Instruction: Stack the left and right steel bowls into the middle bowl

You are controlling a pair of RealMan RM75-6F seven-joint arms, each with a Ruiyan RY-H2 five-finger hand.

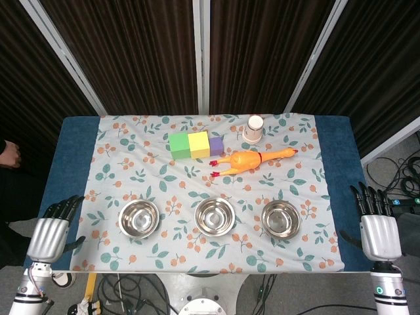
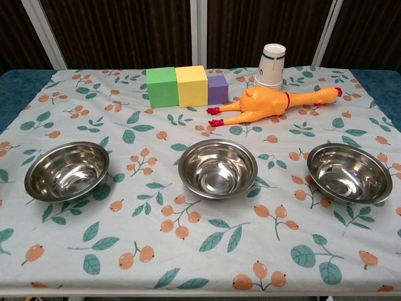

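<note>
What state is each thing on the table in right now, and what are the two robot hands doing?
Left bowl: upright, empty, not stacked.
Middle bowl: upright, empty.
Right bowl: upright, empty, not stacked.
Paper cup: upside down.
Rubber chicken: lying on its side.
Three blocks: in a row, touching.
Left hand: open, holding nothing, above the table's left edge.
Right hand: open, holding nothing, beside the table.

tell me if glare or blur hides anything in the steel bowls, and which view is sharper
Chest view: sharper and closer; the middle steel bowl shows bright reflections on its inner wall, yet its rim and bottom read clearly, as do those of the left steel bowl and right steel bowl. Head view: softer and more distant; the bowls' insides are washed with pale glare, and shadows are faint.
</note>
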